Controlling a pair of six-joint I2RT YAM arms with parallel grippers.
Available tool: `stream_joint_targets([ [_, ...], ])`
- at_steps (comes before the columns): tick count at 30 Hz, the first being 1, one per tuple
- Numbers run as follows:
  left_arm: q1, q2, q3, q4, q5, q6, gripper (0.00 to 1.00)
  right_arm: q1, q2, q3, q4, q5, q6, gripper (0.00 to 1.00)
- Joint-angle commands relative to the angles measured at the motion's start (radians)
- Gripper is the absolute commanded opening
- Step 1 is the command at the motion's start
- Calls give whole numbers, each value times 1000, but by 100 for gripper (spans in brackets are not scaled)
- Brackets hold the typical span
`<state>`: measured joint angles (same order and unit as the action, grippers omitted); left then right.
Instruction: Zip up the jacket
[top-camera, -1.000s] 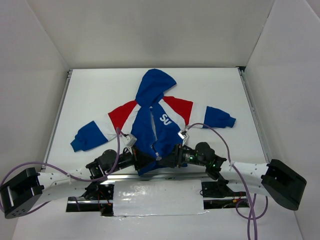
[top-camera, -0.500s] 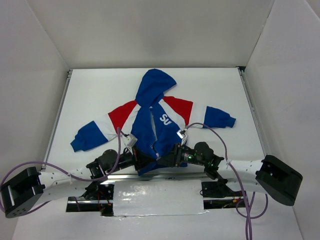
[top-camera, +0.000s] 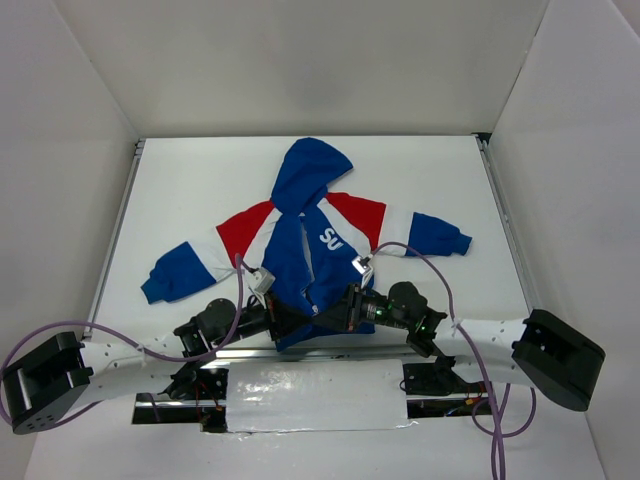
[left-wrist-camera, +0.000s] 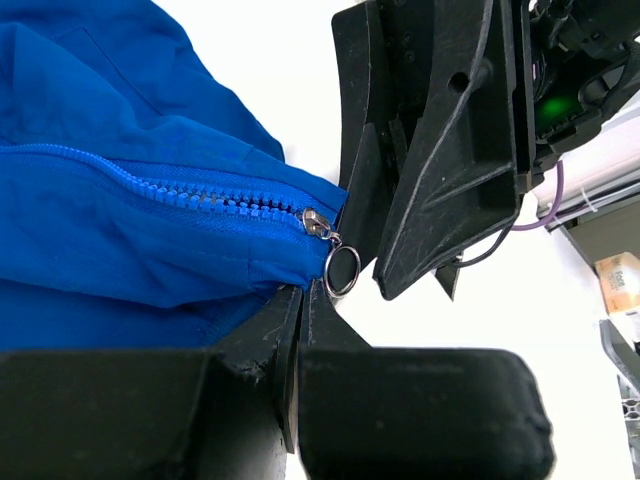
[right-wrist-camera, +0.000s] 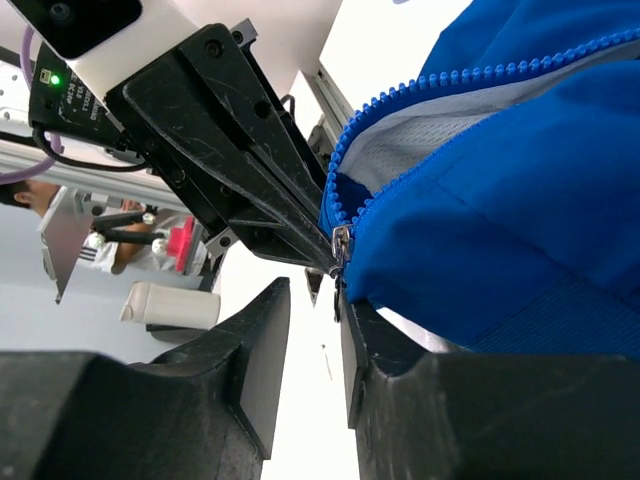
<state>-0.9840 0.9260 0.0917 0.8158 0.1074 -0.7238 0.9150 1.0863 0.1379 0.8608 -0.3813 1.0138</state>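
1. Between the right gripper's (right-wrist-camera: 315, 297) fingers hangs the zipper's ring pull (left-wrist-camera: 342, 270). The fingers stand a narrow gap apart on either side of it, not yet clamped as far as I can see.
2. The left gripper (left-wrist-camera: 299, 303) has its fingers pressed together, pinching the jacket's near hem just below the slider (left-wrist-camera: 318, 222).
3. To do this step well, the right fingers should probably close squarely on the ring, not on cloth. The pull should then run straight along the teeth toward the far side while the left grip keeps the hem taut. A slack hem would likely bunch up and jam the slider.
4. The jacket (top-camera: 320, 240) lies flat mid-table, hood far, hem near, sleeves spread left and right. Its front is open above the slider.
5. The two grippers nearly touch at the hem, so the first move needs care. Farther on, the zip line looks unobstructed up to the hood. The table (top-camera: 200, 180) has bare surface on both sides, the white walls (top-camera: 560, 150) stand well apart, and the metal rail (top-camera: 300, 352) lies just on the near side of the hem.
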Motion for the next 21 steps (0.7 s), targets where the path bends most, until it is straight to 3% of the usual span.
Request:
stream_joint_targets([
  [1,2,-6,-1,74,6,-11,0,15,9,28,56,-2,-6,33],
  [12,2,-26,0,51,-6,-8,0,16,26,29,58,-2,3,19],
  [18,4,-30,0,45,-11,-5,0,18,15,25,55,-4,22,0],
  [21,4,-27,-1,48,-8,3,0,21,-8,34,26,-5,57,0],
])
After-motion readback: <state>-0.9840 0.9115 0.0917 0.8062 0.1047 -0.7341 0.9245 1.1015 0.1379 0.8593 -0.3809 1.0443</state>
